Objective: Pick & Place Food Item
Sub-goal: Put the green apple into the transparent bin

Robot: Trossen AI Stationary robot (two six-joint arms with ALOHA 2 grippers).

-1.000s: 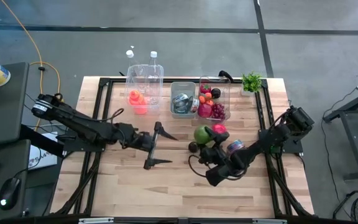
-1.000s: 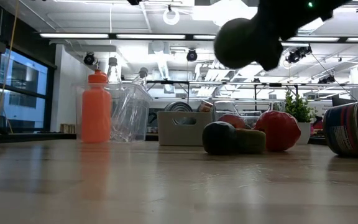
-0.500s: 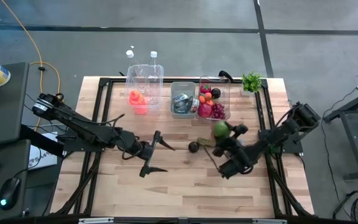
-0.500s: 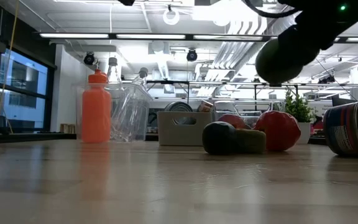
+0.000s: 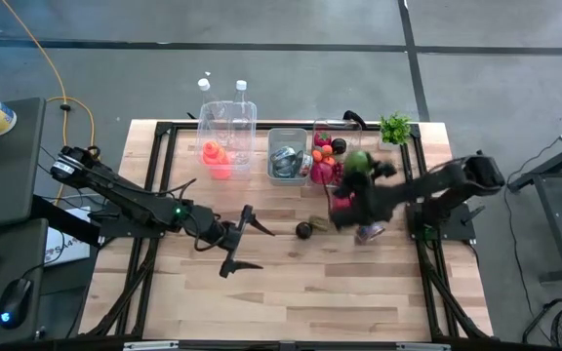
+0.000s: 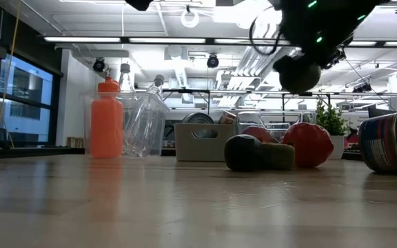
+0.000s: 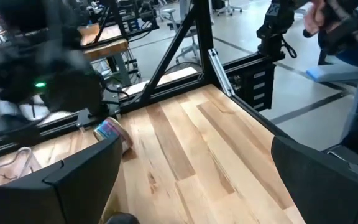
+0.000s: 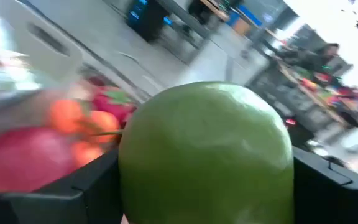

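Note:
My right gripper (image 5: 352, 174) is shut on a green apple (image 5: 358, 161), held in the air over the near right part of the clear fruit bin (image 5: 336, 123) at the table's far side. The apple fills the right wrist view (image 8: 207, 149), with red and orange fruit in the bin below it. In the low view the apple (image 6: 300, 76) shows as a dark ball above the table. My left gripper (image 5: 239, 242) is open and empty, high over the table's middle left. My right gripper pinches the green apple between its two fingers (image 8: 73, 193), one on each opposite side of it (image 8: 129, 165). The fingers come from the table's right side, slanting down. The apple is lifted clear of the table and the bin.
A dark round fruit (image 5: 303, 230), a red fruit (image 6: 311, 145) and a can lying on its side (image 5: 369, 232) sit on the table near the right arm. An orange bottle (image 5: 215, 158), a clear bin (image 5: 228, 125), a grey bin of cans (image 5: 286, 156) and a small plant (image 5: 394, 128) line the far edge.
My right gripper has carried the green apple from over the table's middle toward the far edge and a little to the right, to above the fruit bin. It has stayed shut on the apple, which stays clear of the table.

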